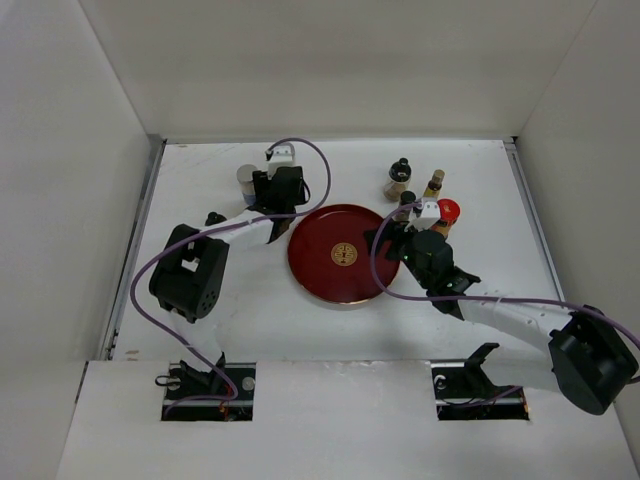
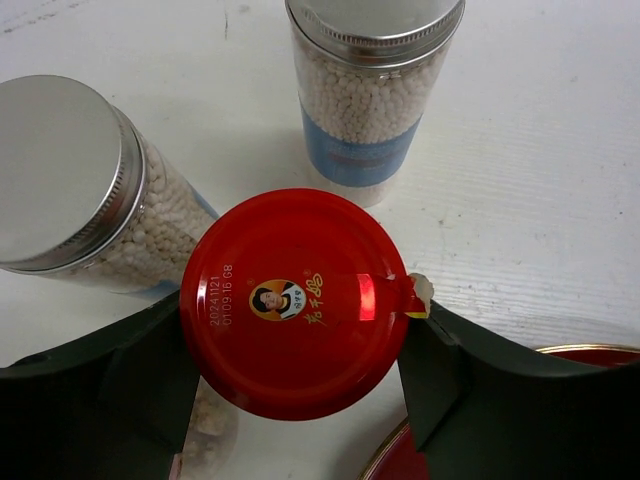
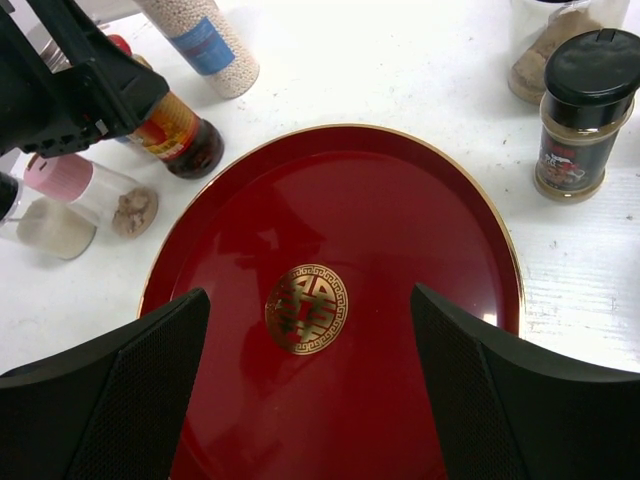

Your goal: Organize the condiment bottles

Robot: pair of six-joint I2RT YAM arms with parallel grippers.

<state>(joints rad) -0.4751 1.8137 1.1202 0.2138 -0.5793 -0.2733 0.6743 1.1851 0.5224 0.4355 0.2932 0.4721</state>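
Note:
My left gripper (image 1: 268, 192) sits left of the dark red tray (image 1: 318, 282) and is shut on a red-capped jar (image 2: 295, 300), with a finger on each side of the cap. In the right wrist view that jar (image 3: 176, 135) is tilted and holds dark sauce. Two silver-capped clear jars (image 2: 60, 170) (image 2: 375, 60) of white beads stand just beyond it. My right gripper (image 3: 310, 400) is open and empty above the tray (image 3: 350, 200). A black-capped spice bottle (image 3: 585, 110) stands to the tray's right. A pink-capped jar (image 3: 80, 185) stands at its left.
At the back right stand a black-capped jar (image 1: 399, 176), a slim amber bottle (image 1: 433, 183) and a second red-capped jar (image 1: 448, 212). White walls close in the table on the left, back and right. Purple cables loop over both arms.

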